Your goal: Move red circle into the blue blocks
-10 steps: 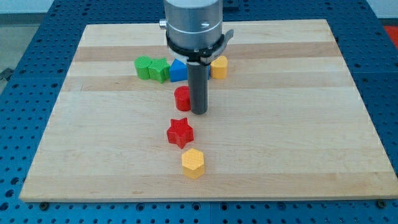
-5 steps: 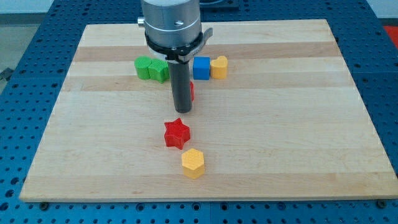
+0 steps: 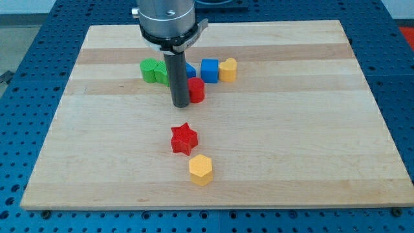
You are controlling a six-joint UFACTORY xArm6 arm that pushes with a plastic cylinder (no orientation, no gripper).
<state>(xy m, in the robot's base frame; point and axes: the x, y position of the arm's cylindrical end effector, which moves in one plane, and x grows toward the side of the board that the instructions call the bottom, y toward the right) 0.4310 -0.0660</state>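
Observation:
The red circle (image 3: 196, 90) sits on the wooden board, just below the two blue blocks. A blue cube (image 3: 209, 70) is up and to its right; another blue block (image 3: 189, 70) is partly hidden behind my rod. My tip (image 3: 180, 104) is down on the board at the red circle's left side, touching or nearly touching it.
Two green blocks (image 3: 154, 70) lie left of the rod. A yellow block (image 3: 228, 69) is right of the blue cube. A red star (image 3: 184, 138) and a yellow hexagon (image 3: 200, 169) lie lower on the board (image 3: 310, 129).
My tip has moved from the red circle's right side, around below it, to its left side. The red circle has shifted slightly right and up, towards the blue blocks.

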